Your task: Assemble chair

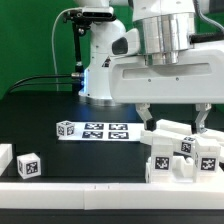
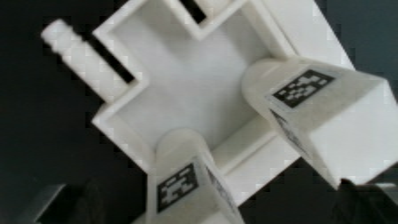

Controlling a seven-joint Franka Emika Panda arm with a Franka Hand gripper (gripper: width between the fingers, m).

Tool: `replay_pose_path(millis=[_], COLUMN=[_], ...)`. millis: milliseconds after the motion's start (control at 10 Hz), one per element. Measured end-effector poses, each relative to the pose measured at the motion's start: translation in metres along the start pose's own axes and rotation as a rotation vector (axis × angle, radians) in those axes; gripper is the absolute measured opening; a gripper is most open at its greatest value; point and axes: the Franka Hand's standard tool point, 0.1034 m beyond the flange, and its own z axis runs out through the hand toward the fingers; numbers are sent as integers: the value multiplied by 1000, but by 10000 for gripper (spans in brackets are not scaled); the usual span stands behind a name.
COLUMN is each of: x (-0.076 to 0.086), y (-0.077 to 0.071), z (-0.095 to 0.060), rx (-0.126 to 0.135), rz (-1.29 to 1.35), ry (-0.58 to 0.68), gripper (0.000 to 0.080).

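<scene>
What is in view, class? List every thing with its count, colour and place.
chair parts: one cluster, number unclear, white with black-and-white tags, on the table at the exterior view's right
panel: one, white, slotted, close up in the wrist view, two tagged blocks against it
marker board: one, white with tags, flat at mid-table
small cubes: two, white, tagged, one at the front of the table at the exterior view's left, one at the marker board's left end
block: one, white, cut off by the exterior view's left edge
table: one, black
backdrop: one, green, behind
arm: one, white, above the chair parts
pincer: one, open, just over the chair parts
</scene>
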Motion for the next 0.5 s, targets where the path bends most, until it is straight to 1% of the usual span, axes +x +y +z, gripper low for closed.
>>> replay_pose_path(millis=[100, 200, 300, 400, 500], x=[-1, -2, -3, 2, 1], y=[14, 25, 21, 22, 24], z=[3, 10, 10, 8, 10], rx=[-11, -20, -11, -13, -17], rz=[-176, -320, -248, -252, -251], ry=[54, 82, 72, 115, 113], gripper=[649, 649, 649, 649, 649])
